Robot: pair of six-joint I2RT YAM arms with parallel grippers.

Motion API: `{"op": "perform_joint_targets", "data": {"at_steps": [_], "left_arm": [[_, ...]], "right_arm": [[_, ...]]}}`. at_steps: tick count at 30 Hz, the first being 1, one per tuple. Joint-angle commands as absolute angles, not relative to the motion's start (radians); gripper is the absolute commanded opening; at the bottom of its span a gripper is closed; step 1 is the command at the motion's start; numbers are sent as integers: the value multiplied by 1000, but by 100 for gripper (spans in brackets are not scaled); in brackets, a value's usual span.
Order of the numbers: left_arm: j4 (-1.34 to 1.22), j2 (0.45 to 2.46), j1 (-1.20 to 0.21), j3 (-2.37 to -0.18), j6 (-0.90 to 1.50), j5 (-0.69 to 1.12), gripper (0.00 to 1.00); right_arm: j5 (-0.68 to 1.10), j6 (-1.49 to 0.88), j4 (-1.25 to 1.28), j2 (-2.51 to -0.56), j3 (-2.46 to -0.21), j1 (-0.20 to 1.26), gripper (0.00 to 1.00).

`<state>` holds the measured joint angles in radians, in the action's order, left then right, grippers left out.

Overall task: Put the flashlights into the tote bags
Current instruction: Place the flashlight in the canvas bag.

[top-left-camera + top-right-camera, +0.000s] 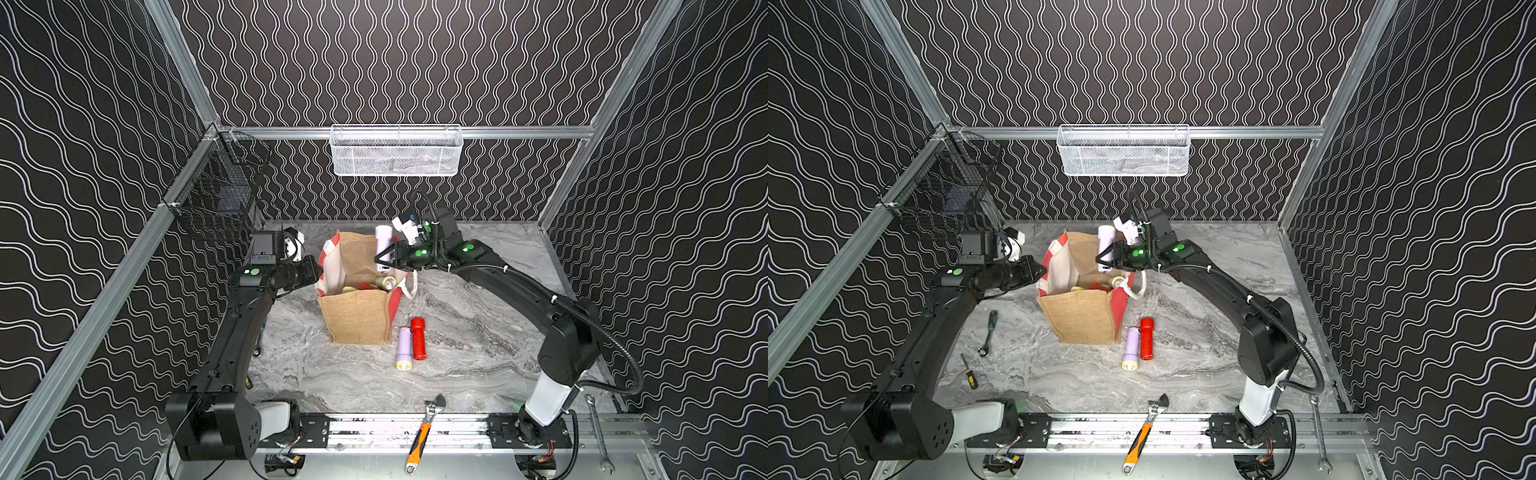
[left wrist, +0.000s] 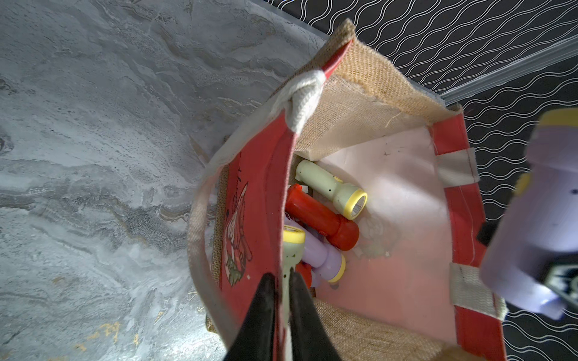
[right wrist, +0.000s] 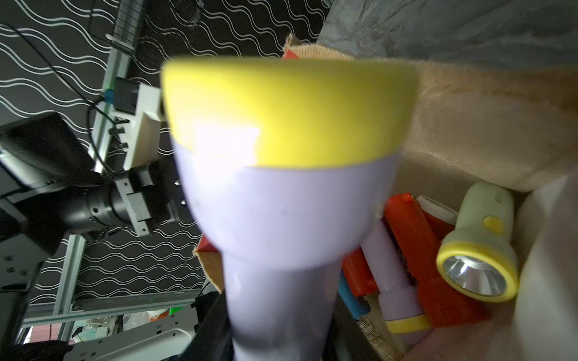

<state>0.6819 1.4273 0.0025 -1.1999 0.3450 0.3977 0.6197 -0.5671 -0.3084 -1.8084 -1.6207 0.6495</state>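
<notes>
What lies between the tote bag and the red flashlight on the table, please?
A lilac flashlight, beside the red flashlight and tote bag, in both top views.

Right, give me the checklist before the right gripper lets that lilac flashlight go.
1. Right gripper shut on the held lilac flashlight: ok.
2. Left gripper pinching the tote bag rim, mouth open: ok.
3. Held flashlight clear of the rim, over the mouth: ok.
4. Room inside the bag beside the flashlights already there: ok.
5. Table cleared of flashlights: not ok; a loose lilac flashlight and a red flashlight lie beside the bag.
</notes>
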Motion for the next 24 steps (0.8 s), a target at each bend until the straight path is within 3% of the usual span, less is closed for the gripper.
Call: {"op": "perform_joint_targets", "data": {"at_steps": [1,24], "left_arm": [[658,1440,3,-1206,342,411,15],[622,1397,3,-1159,308,424,15]], "right_arm": [[543,-562,-395,-1836,-1676,675,36],[398,-591,-711,-1975,-1823,768,37]]}}
